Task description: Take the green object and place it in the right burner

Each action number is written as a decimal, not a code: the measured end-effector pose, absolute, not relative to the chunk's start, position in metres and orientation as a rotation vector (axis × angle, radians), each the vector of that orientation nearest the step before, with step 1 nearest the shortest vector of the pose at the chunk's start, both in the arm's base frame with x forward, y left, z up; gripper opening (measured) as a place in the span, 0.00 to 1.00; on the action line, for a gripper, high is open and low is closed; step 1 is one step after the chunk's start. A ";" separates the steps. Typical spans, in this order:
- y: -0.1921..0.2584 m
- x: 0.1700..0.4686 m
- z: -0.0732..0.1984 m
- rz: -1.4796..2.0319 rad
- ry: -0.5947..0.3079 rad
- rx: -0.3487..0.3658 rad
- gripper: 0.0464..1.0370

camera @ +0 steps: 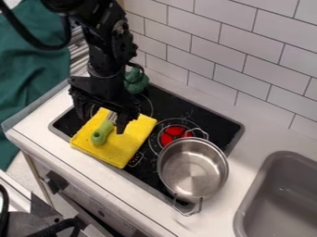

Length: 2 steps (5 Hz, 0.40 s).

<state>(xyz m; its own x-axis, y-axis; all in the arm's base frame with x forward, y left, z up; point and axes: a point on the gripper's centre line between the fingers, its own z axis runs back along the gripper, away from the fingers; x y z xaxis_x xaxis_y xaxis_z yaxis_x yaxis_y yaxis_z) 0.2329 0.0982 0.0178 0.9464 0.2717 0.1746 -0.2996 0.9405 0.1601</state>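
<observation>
From my station, I see the tool (pixel 101 124) with its fingers spread, holding nothing, over the yellow cloth (pixel 131 139) where the green-handled utensil (pixel 101 134) lies. A darker green item (pixel 136 81) sits behind the arm, and I can't be sure which is meant; neither is on the right burner (pixel 168 137), so I judge both grasp and placement remain.

White brick-pattern tile wall (pixel 217 41) with dark grout, far side. Pale countertop (pixel 248 159) in front. Gray sink basin (pixel 244 210) set in at near right. White cabinet front (pixel 80 194) with dark knob (pixel 55 183), near left. Dark green cloth (pixel 31 92) hanging at far left. Soft light, faint sheen on tiles.
</observation>
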 end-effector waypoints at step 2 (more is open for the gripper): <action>0.117 0.233 -0.009 0.297 -0.147 0.096 0.97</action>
<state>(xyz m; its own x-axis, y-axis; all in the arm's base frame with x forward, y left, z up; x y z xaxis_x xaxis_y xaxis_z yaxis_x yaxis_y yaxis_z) 0.2325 0.1173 -0.0086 0.9455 0.2844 0.1587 -0.2984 0.9517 0.0723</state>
